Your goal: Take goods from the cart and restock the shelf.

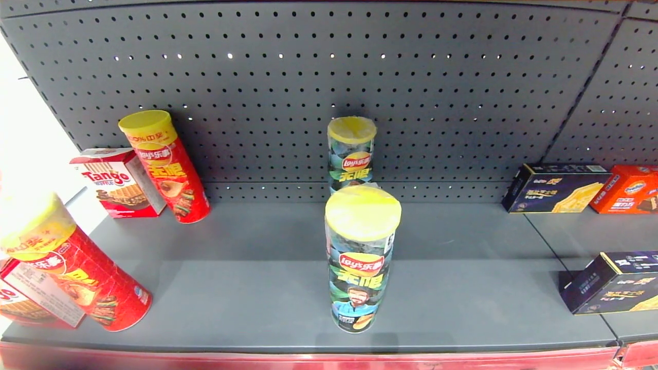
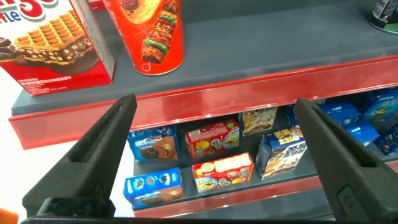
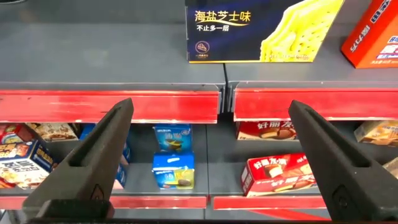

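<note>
Grey metal shelf (image 1: 247, 288) holds a yellow-lidded chip can (image 1: 360, 257); left gripper (image 2: 214, 106) and right gripper (image 3: 211, 107) (both spread, empty) should fetch more stock next.

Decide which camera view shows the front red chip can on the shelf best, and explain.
The head view: the front red chip can appears from yellow lid to base, beside a waffle box. The left wrist view catches just its lower half. The right wrist view faces a dark box instead.
</note>
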### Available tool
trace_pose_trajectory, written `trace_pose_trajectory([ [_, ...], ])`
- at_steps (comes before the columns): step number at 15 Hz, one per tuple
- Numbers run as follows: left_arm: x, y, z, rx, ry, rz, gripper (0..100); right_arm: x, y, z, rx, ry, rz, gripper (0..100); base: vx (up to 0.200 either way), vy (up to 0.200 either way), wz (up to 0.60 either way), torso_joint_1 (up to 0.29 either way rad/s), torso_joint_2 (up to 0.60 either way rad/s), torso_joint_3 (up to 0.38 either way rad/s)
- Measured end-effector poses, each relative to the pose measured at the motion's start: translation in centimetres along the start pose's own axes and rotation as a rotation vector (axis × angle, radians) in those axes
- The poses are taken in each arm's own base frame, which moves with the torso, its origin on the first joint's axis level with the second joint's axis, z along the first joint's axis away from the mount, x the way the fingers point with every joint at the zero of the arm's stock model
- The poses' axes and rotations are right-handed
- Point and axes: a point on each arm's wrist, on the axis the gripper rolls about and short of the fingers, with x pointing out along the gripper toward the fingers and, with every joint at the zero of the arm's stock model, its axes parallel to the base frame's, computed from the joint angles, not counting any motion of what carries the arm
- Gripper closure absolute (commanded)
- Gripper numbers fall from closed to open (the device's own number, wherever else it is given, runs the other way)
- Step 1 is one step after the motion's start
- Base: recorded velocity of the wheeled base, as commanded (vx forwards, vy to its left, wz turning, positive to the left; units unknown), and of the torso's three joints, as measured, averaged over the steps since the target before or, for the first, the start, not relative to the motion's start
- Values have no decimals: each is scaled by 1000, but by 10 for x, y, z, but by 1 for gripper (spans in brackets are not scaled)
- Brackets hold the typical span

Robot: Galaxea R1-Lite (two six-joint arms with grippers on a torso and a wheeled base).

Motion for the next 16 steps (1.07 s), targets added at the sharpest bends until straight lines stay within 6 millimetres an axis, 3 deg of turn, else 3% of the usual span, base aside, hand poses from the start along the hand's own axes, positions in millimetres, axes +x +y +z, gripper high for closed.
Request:
trace_pose_trajectory([
  [16,0,0,0,0,0,1,0,0,0,0,0,-3,1,0,0,0,0,0,0,0],
])
